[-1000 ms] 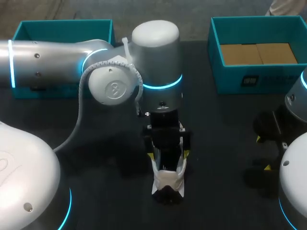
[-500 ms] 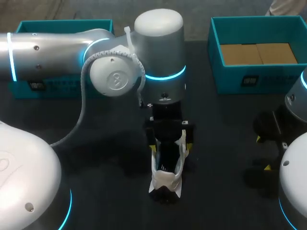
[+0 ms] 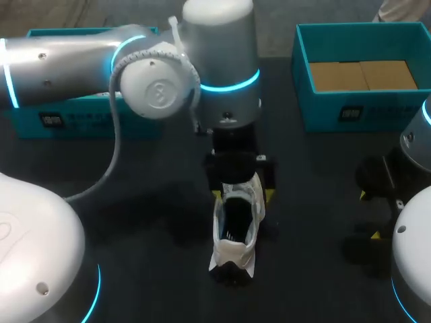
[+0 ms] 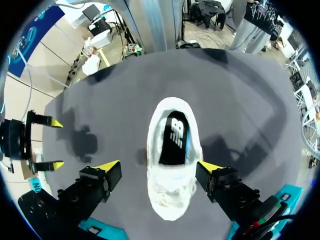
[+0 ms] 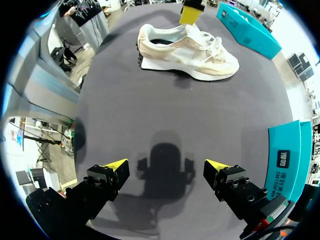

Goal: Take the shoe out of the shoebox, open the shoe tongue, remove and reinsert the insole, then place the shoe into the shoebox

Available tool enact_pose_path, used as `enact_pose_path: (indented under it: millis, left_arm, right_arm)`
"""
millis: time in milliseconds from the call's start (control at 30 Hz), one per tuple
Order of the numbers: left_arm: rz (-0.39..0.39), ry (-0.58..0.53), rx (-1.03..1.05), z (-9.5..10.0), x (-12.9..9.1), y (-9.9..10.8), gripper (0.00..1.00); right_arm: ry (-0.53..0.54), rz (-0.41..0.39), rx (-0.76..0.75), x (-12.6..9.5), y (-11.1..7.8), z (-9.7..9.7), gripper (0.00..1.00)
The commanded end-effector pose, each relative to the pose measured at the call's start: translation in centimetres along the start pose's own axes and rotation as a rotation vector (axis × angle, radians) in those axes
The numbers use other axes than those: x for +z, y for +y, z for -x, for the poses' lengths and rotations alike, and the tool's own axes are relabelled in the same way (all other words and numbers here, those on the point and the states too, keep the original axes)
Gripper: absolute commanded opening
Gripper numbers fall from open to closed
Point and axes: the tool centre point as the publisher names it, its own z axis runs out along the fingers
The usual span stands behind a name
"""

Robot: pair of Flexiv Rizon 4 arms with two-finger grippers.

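A cream shoe [image 3: 234, 250] lies lengthwise, near to far, on the dark bench [image 3: 155, 282] at the middle, its dark opening facing up. The left arm comes in from the left and holds the left hand [image 3: 242, 195] over the shoe's far end, with one yellow tip on each side of it. The right hand [image 3: 369, 215] sits at the right edge, its fingers apart. The left teal box [image 3: 81, 121] stands far left. The right teal box [image 3: 337, 111], far right, holds brown cardboard.
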Motion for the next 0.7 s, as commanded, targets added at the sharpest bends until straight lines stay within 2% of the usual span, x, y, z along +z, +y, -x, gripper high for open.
enact_pose_path:
  millis: [33, 267, 333, 400, 433, 467, 500, 567, 700]
  left_arm:
    - [0.058, 0.005, -0.020, -1.4, -2.0, 0.1, 1.00]
    - [0.063, 0.046, -0.050, -1.2, -1.6, 3.0, 1.00]
    - [0.059, 0.048, -0.051, -1.2, -1.2, 3.3, 0.91]
    - [0.058, 0.049, -0.053, -1.2, -0.7, 3.7, 0.88]
    - [0.054, 0.046, -0.056, -1.3, -0.4, 3.9, 0.73]
    - [0.053, 0.050, -0.061, -1.3, -0.1, 4.1, 0.65]
    - [0.060, 0.057, -0.067, -1.3, 0.3, 4.3, 0.63]
    - [0.058, 0.066, -0.066, -1.3, 0.9, 4.5, 0.47]
    - [0.051, 0.073, -0.061, -1.4, 1.6, 4.2, 0.39]
  right_arm:
    - [-0.002, -0.002, 0.001, -0.1, 0.0, -0.2, 1.00]
    - [-0.002, -0.002, 0.001, -0.1, 0.0, -0.2, 1.00]
    - [-0.002, -0.002, 0.001, -0.1, 0.0, -0.2, 1.00]
    - [-0.002, -0.002, 0.001, -0.1, 0.0, -0.2, 1.00]
    - [-0.002, -0.002, 0.001, -0.1, 0.0, -0.2, 1.00]
    - [-0.002, -0.002, 0.001, -0.1, 0.0, -0.2, 1.00]
    - [-0.002, -0.002, 0.001, -0.1, 0.0, -0.2, 1.00]
    - [-0.002, -0.002, 0.001, -0.1, 0.0, -0.2, 1.00]
    - [-0.002, -0.002, 0.001, -0.1, 0.0, -0.2, 1.00]
